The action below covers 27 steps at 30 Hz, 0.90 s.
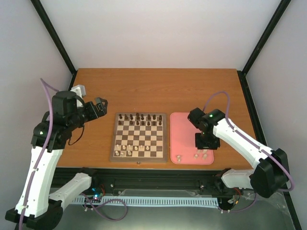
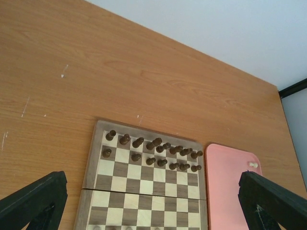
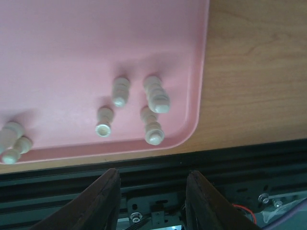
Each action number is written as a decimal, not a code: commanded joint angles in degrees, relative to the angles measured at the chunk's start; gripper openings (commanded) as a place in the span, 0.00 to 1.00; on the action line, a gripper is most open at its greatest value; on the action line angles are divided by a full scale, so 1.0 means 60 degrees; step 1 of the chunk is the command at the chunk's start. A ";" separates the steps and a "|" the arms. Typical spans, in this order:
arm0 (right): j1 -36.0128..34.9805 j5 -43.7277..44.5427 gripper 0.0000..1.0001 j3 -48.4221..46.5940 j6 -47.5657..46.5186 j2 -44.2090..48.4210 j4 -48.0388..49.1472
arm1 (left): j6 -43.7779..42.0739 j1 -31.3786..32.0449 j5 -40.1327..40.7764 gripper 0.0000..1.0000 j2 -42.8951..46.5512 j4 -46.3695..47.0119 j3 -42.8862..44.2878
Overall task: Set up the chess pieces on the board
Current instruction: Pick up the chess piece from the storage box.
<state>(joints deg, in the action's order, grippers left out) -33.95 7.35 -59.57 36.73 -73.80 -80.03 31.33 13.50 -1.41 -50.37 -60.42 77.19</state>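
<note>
Table: wooden top [image 1: 153,91] carrying a board and a tray side by side.
Board: square checked chessboard [image 1: 139,158] at the middle of the table, lying flat.
Pink tray: rectangular, shallow [image 1: 181,134], just beside the right edge of the board.
Dark chess pieces: brown men [image 1: 139,117] upright in the 2 far rows of the board.
Cream chess pieces, on board: several [image 1: 125,149] upright in the 2 near rows, mostly toward the left side; exact count cannot be told.
Cream chess pieces, on tray: 4 in a loose cluster [image 3: 121,91] near the tray's near right corner. 2 more touch each other at the near edge, further left. 1 stands alone by the far right corner in the left wrist view.
Left gripper: [image 2: 152,191] raised over the table left of the board and tilted toward it. Its fingers are spread to their widest, with nothing between them.
Right gripper: [image 3: 152,175] above the near end of the pink tray. Its fingers [image 3: 103,199] stand partly apart and empty, touching no piece, with the cluster of 4 just beyond their tips.
Rail: black frame [image 3: 240,158] along the near edge of the table, below the right gripper's fingertips in the wrist view.
</note>
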 commanded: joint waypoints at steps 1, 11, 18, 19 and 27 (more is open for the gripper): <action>0.0592 -0.0573 0.39 0.0731 0.0399 0.0451 0.0430 | 0.0002 -0.0060 -0.0299 1.00 0.0030 0.0488 -0.0305; 0.1529 -0.1352 0.39 0.1443 -0.0132 0.0259 0.1338 | -0.0108 -0.0059 -0.0329 1.00 -0.0218 0.0685 -0.0448; 0.1931 -0.1631 0.39 0.1667 -0.0192 0.0288 0.1712 | -0.0131 -0.0067 -0.0292 1.00 -0.0228 0.0660 -0.0396; 0.1969 -0.1635 0.39 0.1656 -0.0237 0.0281 0.1710 | -0.0134 -0.0056 -0.0269 1.00 -0.0231 0.0642 -0.0378; 0.2048 -0.1710 0.39 0.1828 -0.0259 0.0510 0.1660 | -0.0139 -0.0072 -0.0161 1.00 -0.0160 0.0567 -0.0366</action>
<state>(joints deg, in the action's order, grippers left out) -22.22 -2.37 -49.63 35.33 -72.03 -70.32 31.31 13.50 -2.96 -51.86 -57.82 74.17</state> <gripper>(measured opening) 0.391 0.997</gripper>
